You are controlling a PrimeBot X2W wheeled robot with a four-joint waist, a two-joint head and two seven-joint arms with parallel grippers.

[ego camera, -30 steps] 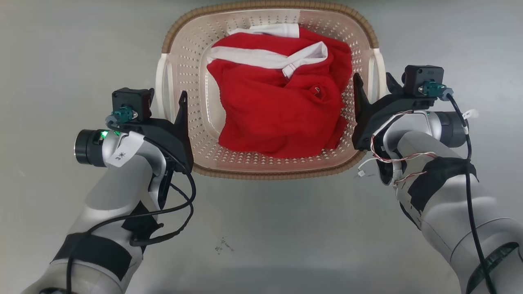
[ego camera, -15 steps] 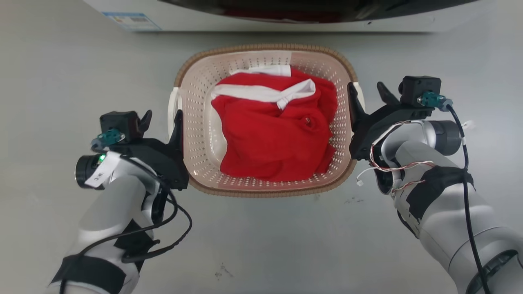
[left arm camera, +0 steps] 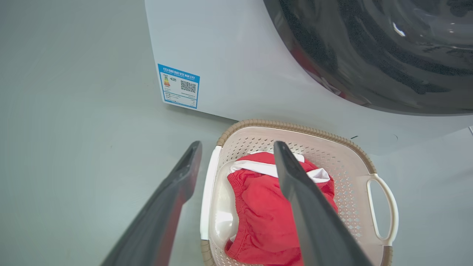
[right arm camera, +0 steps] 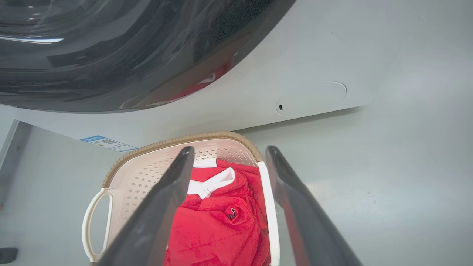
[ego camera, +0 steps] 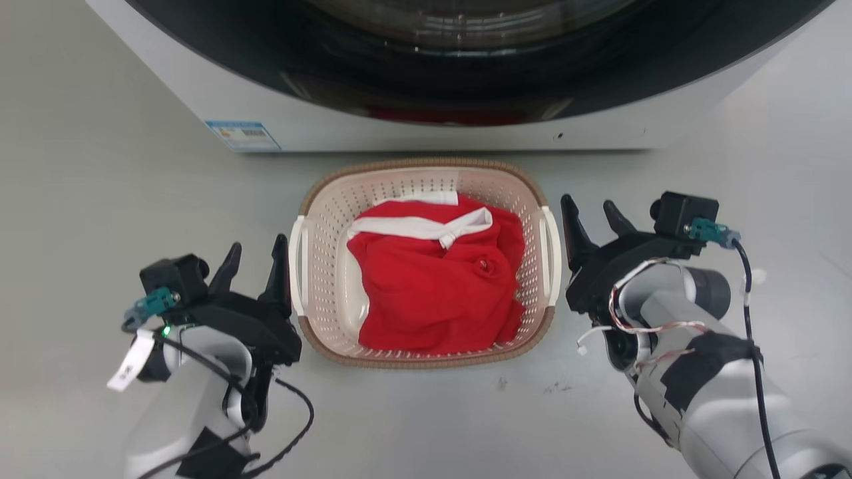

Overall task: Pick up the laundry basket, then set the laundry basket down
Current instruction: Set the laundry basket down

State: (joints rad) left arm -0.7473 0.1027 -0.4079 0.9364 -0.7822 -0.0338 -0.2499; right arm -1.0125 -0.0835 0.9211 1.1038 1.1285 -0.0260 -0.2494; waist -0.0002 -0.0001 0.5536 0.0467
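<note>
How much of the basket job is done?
Nearly all. The laundry basket sits on the floor by the washing machine. The left hand and right hand, which gripped its handles a second ago, are open beside it. Left: probably pulling the arms away.

Pulls away from the laundry basket (ego camera: 419, 359) on both sides. Draws the left gripper (ego camera: 257, 243) off the basket wall to just outside the left handle (ego camera: 295, 273), fingers spread and touching nothing. Does likewise with the right gripper (ego camera: 586, 200) beside the right handle (ego camera: 554, 256). Raises the head camera as well, bringing the washing machine (ego camera: 426, 136) into view behind the basket and shrinking the basket in frame.
</note>
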